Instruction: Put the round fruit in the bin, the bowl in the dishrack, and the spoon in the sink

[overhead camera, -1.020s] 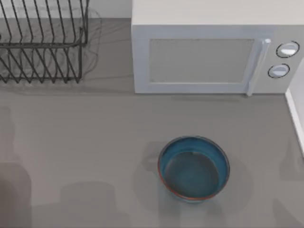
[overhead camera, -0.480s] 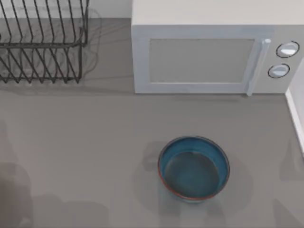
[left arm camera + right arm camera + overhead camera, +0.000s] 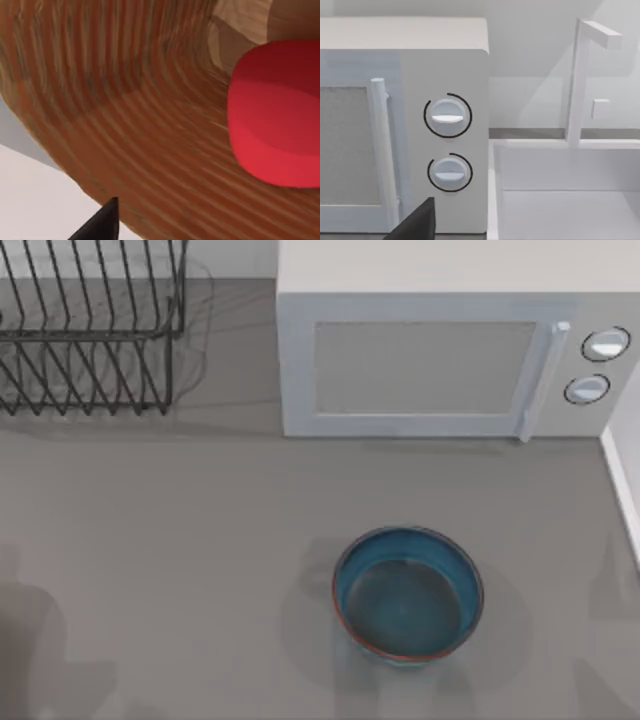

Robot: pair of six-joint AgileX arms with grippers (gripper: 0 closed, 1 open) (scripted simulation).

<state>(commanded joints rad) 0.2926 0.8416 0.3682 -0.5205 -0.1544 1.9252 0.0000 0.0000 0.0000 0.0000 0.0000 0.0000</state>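
The round fruit (image 3: 275, 115), bright red, lies inside the bin (image 3: 125, 100), against its ribbed brown wooden wall. A black part of my left gripper (image 3: 100, 225) shows close above the bin's rim, apart from the fruit. The bowl (image 3: 408, 595), blue-teal with a reddish-brown rim, stands upright on the grey counter right of centre. The black wire dishrack (image 3: 90, 330) sits at the back left. The white sink (image 3: 560, 200) with its faucet (image 3: 580, 85) lies beside the microwave, and my right gripper (image 3: 417, 222) hangs before them. The spoon is out of view.
A pale grey microwave (image 3: 440, 350) with two dials (image 3: 447, 117) stands at the back, between the dishrack and the sink's edge (image 3: 625, 470). Open grey counter stretches between the bowl and the dishrack.
The arm's shadow at the counter's front left has slid toward the front edge and shrunk. The bowl has not moved.
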